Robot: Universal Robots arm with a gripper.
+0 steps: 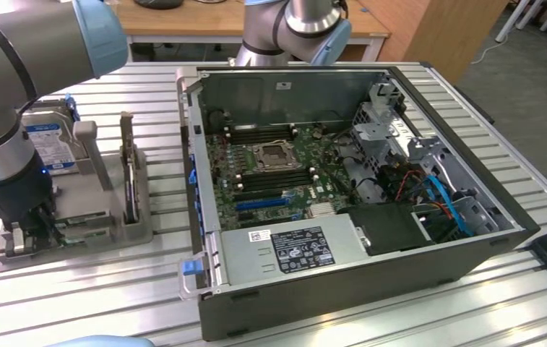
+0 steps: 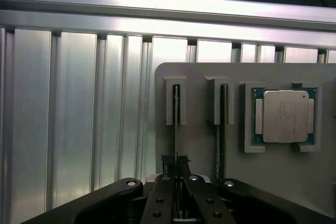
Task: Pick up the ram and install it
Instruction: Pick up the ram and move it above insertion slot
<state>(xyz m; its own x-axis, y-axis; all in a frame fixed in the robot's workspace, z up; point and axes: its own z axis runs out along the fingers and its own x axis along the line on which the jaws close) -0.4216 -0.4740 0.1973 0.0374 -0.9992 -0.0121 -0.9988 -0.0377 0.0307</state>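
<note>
In the exterior view my gripper (image 1: 30,228) is sunk into the end of the grey holder (image 1: 95,235) nearest the camera, on the exterior view's left. The holder sits on the slatted table (image 1: 80,303), beside the open computer case (image 1: 350,278). My arm (image 1: 3,108) reaches over from the left edge of that view, and its last section points straight down into the holder. A hard drive (image 1: 47,141) and a dark upright card (image 1: 134,181) stand in the same holder, farther from the camera than my fingers.

In the wrist view the ram (image 2: 175,129) stands on edge in its slot, a thin line running straight into my gripper (image 2: 176,163). My jaws are drawn in tight, one on each face of the stick, clamped on it while it sits in the holder (image 2: 199,140). A second stick (image 2: 221,129) stands in the next slot, just beside my fingers (image 2: 202,203) and outside the grip. A processor (image 2: 285,116) lies flat in a recess beyond that stick.
</note>
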